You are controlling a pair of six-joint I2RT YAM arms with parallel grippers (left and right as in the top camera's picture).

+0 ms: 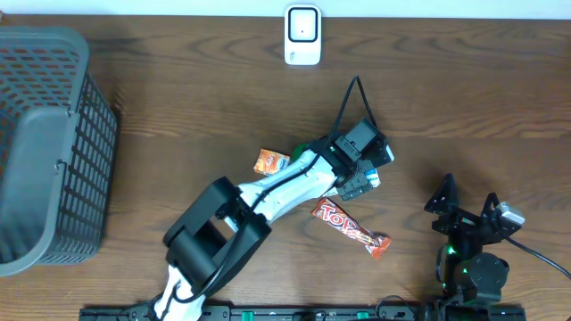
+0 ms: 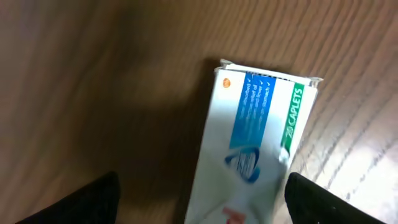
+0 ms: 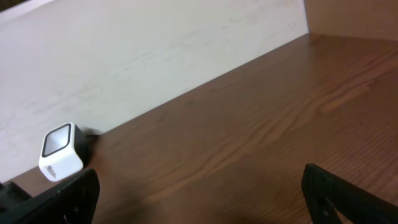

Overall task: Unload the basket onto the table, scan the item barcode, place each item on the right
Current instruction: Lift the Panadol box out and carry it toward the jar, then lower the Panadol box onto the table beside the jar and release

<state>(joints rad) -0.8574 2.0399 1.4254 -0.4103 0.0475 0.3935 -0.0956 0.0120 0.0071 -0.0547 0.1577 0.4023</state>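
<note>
1 caplet box (image 2: 255, 137) lies flat at table (image 1: 178, 71) centre, between the left gripper (image 2: 204, 180) jaws, which are spread wide and not gripping. Right gripper (image 3: 200, 173) wide, empty, near front-right corner. 1 scanner (image 1: 302, 34) at far edge, 1 basket (image 1: 45, 143) at left edge, 1 chocolate bar (image 1: 351, 227), 1 orange sachet (image 1: 270, 161).

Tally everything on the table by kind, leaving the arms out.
Basket: 1
Scanner: 1
Candy bar: 1
Orange packet: 1
Caplet box: 1
Green item, partly hidden: 1
Total: 6
</note>
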